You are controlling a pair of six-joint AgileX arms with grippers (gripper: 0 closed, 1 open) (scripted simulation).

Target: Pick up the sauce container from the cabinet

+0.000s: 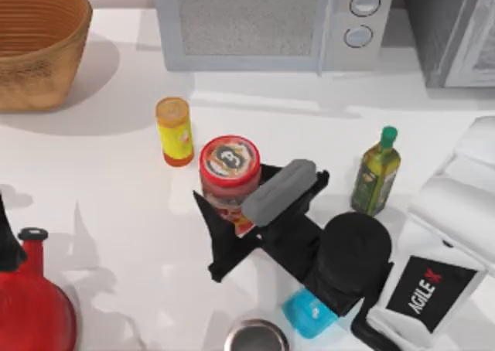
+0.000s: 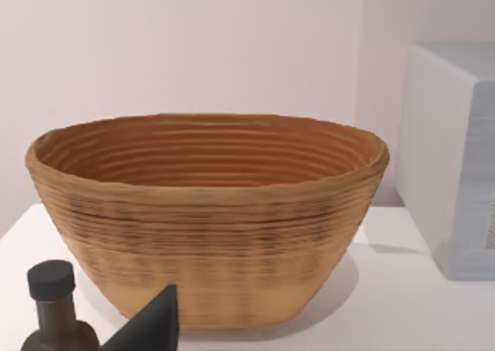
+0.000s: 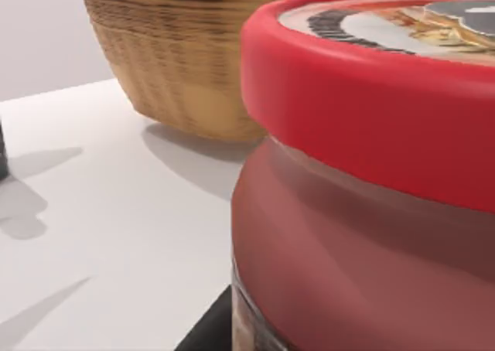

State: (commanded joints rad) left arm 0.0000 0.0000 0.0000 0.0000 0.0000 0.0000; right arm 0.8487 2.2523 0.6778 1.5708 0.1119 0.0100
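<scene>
The sauce container [image 1: 229, 165], a stout jar with a red lid and dark round emblem, stands out on the white table, left of centre. My right gripper [image 1: 232, 195] reaches in from the right, and its dark fingers [image 1: 219, 243] press the jar's sides, shut on it. In the right wrist view the jar's red lid [image 3: 371, 111] and reddish body sit very close. The cabinet [image 1: 452, 34], dark grey with a lighter door panel, is at the back right. One dark fingertip [image 2: 151, 324] of my left gripper shows in the left wrist view, facing the basket.
A wicker basket [image 1: 35, 42] sits back left and a pale microwave [image 1: 271, 22] back centre. A yellow canister [image 1: 174, 131] stands just left of the jar, a green oil bottle [image 1: 377, 172] to its right. A red vessel [image 1: 31, 312] and a steel cup [image 1: 257, 337] sit near the front.
</scene>
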